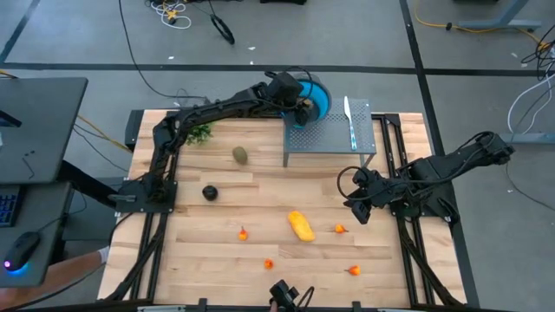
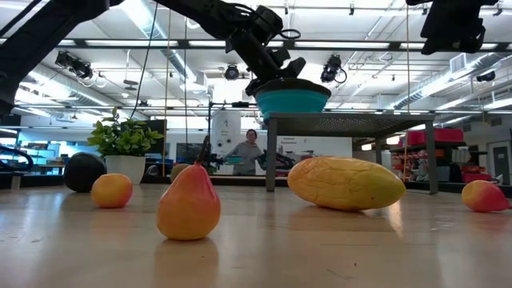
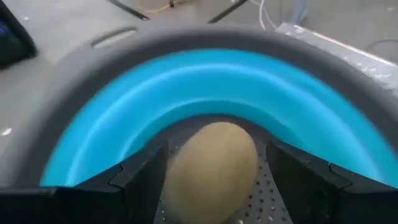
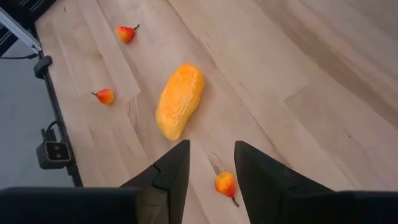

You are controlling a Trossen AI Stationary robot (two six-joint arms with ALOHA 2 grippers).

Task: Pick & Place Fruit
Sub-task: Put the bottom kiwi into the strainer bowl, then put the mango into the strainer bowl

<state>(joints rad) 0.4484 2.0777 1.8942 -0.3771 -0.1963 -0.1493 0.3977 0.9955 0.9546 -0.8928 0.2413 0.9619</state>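
Observation:
My left gripper [image 1: 303, 106] reaches over the blue bowl [image 1: 319, 95], which stands on a perforated metal stand [image 1: 329, 143]. In the left wrist view a brown-green oval [image 3: 212, 168] sits low in the bowl [image 3: 205, 93], with the open fingers on either side. My right gripper [image 1: 358, 211] hovers open above the table, near a tiny orange-red fruit [image 4: 226, 184], with the oblong yellow fruit [image 4: 179, 101] beyond. The second brown-green oval [image 1: 240, 155], the dark round fruit [image 1: 209, 192] and the other orange-red pieces [image 1: 244, 232] [image 1: 269, 263] [image 1: 353, 270] lie on the wood. My left gripper's fingers [image 3: 143, 177] flank the brown-green oval from above. A sliver of the bowl's perforated floor [image 3: 262, 196] shows between the fruit and one finger. Whether the other finger touches it cannot be told.
A slim knife [image 1: 349, 117] lies on the stand's top. A green leafy sprig [image 1: 201, 133] sits at the table's far left. Arm frames run along both sides of the table. A person [image 2: 252, 150] stands in the room far behind.

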